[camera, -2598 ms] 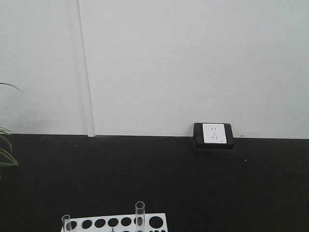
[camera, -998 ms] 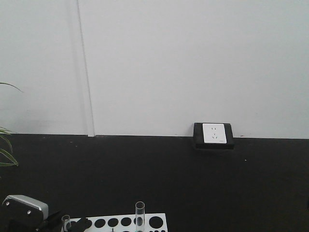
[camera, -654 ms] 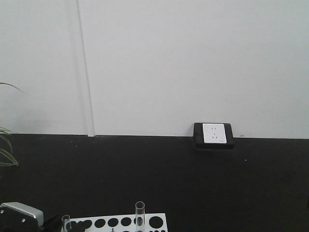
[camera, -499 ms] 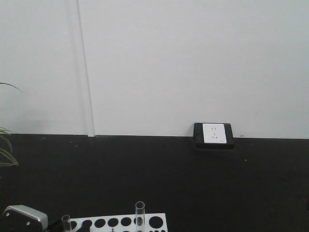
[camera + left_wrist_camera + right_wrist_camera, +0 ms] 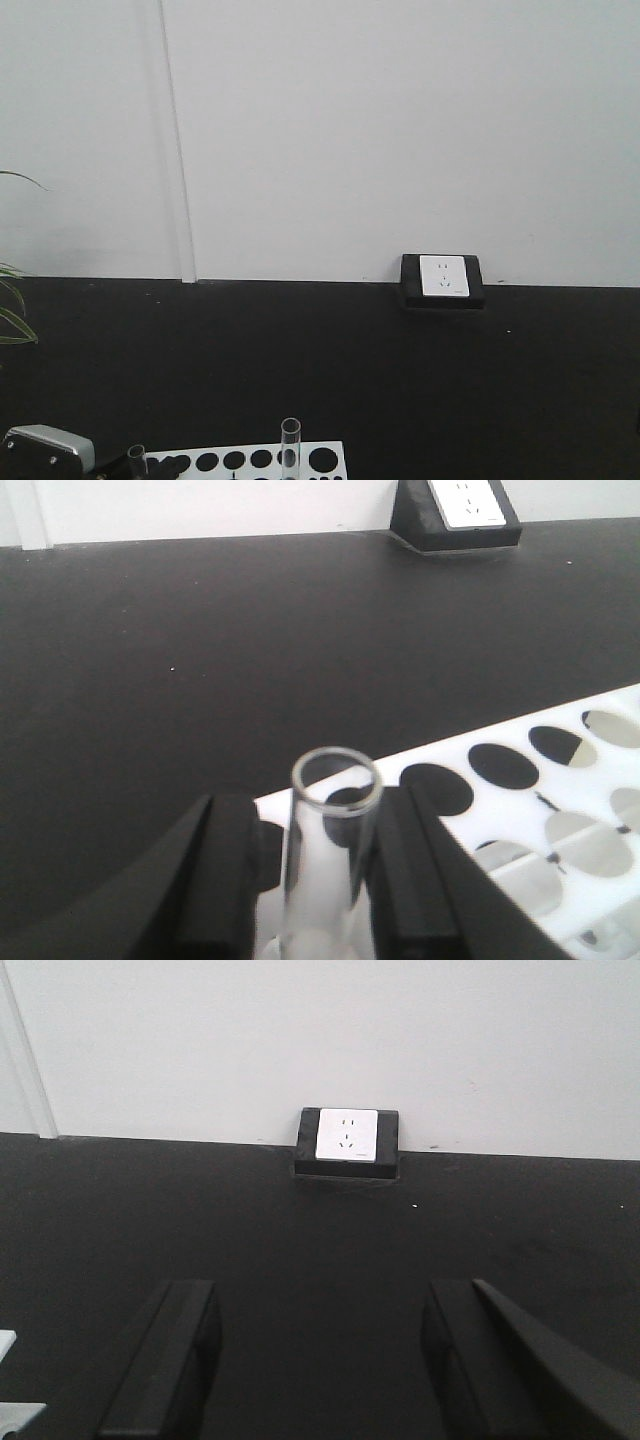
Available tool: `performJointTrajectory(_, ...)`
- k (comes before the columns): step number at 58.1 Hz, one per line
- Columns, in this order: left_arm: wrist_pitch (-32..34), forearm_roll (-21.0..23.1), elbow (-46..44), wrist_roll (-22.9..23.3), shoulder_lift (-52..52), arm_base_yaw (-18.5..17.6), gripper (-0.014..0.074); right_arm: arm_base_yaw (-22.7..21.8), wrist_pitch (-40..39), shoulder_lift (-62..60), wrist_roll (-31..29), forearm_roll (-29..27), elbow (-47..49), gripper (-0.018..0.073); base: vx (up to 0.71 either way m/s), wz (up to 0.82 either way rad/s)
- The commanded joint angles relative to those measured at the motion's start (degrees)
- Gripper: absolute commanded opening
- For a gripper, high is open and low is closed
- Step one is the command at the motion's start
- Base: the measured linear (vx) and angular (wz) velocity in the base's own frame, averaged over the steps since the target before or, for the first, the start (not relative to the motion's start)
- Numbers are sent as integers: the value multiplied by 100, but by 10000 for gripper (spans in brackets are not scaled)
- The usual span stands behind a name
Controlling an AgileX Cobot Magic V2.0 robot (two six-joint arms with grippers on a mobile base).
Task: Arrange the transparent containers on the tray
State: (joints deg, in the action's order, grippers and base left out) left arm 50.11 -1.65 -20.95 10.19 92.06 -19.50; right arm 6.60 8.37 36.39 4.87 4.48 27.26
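Test tube [image 5: 330, 880]: likely fragile, slick; taking hold below rim.
Left gripper [image 5: 318, 815]: straddling it, unclosed.
Right gripper [image 5: 320, 1300]: hanging spread, empty.

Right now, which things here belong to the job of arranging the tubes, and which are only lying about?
Job: test tube between the left fingers; second test tube; white rack holding both.
Lying about: wall socket; plant leaves.

No legible text, label, brand, number or sign on any surface in view.
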Motion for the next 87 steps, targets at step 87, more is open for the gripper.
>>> performJointTrajectory(87, -2896, 71, -1150, -1252, -3421, 255, 75, 1392, -1147, 1084, -78, 75, 198, 506, 0, 0)
